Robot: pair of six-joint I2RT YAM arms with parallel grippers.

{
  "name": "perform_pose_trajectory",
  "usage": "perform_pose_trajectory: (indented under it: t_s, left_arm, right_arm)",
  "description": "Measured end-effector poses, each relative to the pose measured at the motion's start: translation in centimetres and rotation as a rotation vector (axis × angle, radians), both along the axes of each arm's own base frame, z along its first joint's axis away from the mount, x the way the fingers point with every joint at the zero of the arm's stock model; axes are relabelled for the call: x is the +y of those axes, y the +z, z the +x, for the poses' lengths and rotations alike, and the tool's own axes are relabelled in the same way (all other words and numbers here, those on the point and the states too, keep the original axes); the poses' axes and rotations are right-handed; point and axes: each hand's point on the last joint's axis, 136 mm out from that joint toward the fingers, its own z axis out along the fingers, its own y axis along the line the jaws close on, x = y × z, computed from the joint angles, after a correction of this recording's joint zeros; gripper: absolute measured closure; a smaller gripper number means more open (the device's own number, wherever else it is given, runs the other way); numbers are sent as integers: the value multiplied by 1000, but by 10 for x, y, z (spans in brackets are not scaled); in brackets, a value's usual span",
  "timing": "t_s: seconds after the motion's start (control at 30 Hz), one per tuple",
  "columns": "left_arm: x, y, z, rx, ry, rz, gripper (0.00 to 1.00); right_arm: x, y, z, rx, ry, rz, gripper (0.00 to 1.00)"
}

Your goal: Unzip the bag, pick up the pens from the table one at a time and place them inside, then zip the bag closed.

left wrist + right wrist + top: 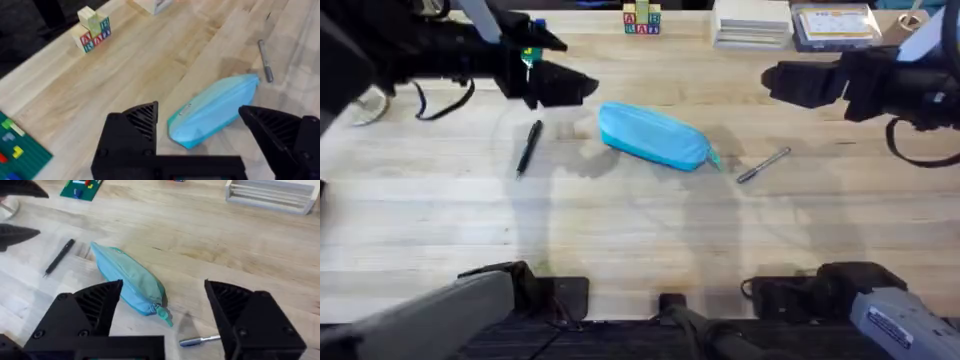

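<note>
1. Bag (652, 137) first: we are seeing the light blue pouch lying flat on the desk (620, 230), between our two sets of fingers and touched by neither. Its zipper looks fully closed, which we judge means the unzipping step is not yet begun.
2. We are holding our left fingers (200, 130) spread wide and empty above the pouch's blunt end, the pouch sitting just ahead of the gap, probably so that end can be pinned while the zipper is drawn.
3. We are holding our right fingers (162, 307) spread too, gripping nothing, with the teal pull tab (164, 314) lying nearly in line with the gap; that placement suits a grasp on the tab.
4. One dark pen (528, 147) is lying beside the left fingers, apart from the pouch; a silver-grey pen (763, 165) is lying near the right fingers, just past the tab end. Each seems left within reach of its nearer arm for loading later.
5. We are judging the tab small and floppy, so a slightly off grasp could slip.
</note>
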Motion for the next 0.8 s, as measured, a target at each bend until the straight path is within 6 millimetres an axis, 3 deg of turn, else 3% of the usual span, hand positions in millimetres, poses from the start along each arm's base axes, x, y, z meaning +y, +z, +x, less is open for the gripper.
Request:
perform_pose_trajectory:
  t_s: [0.17, 0.3, 0.47, 0.57, 0.67, 0.8]
  left_arm:
    - [2, -1, 23, -39, -27, 1, 8]
    - [3, -14, 29, -1, -31, -4, 8]
    - [5, -16, 36, -31, -36, 4, 8]
    - [4, -16, 35, -76, -74, 26, 9]
    - [0, -15, 20, -170, -191, 38, 9]
    - [-4, -16, 20, -247, -265, 5, 10]
  right_arm:
    - [0, 0, 0, 0, 0, 0, 5]
    - [0, 0, 0, 0, 0, 0, 5]
    - [0, 0, 0, 0, 0, 0, 5]
    - [0, 0, 0, 0, 0, 0, 5]
    - [0, 0, 0, 0, 0, 0, 6]
    - [0, 0, 0, 0, 0, 0, 5]
